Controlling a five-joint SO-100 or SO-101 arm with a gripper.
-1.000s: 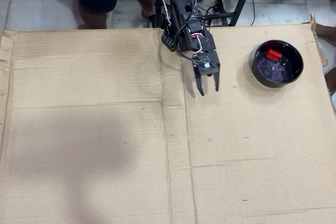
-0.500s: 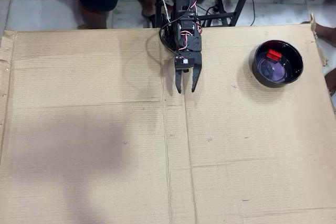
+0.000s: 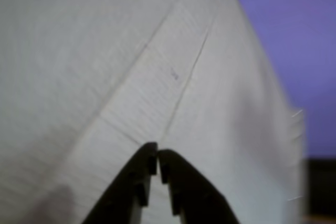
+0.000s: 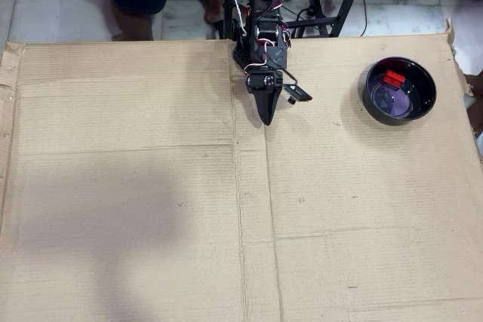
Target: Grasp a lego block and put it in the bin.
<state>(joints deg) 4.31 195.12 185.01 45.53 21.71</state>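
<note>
1. The small bright red plastic lego block [image 4: 392, 78] already lies inside the round glossy black bowl that serves as the bin [image 4: 371, 98], toward its upper rim in the overhead view, well to the right of the arm. Judged from this, the task looks finished.

2. The black two-finger gripper [image 3: 157, 153] has its jaws pressed together with nothing between them; the wrist view shows the tips meeting over bare cardboard. In the overhead view the gripper [image 4: 266, 118] points down the sheet, folded close to the arm's base.

3. What could go wrong from here: little, in my judgement. The bin sits near the right edge of the flat brown corrugated cardboard sheet [image 4: 136, 216], so a wide sweep of the arm toward that side could nudge it or tip the block out. The closed tips also hang low over the cardboard seams, and a downward move might catch a flap edge.

4. What each view adds: only the overhead view shows the bin and the block; neither appears in the wrist view. The wrist view alone shows the fingertips touching. It is blurred, so a violet area at its upper right cannot be identified, perhaps a wall or cloth beyond the sheet.
</note>
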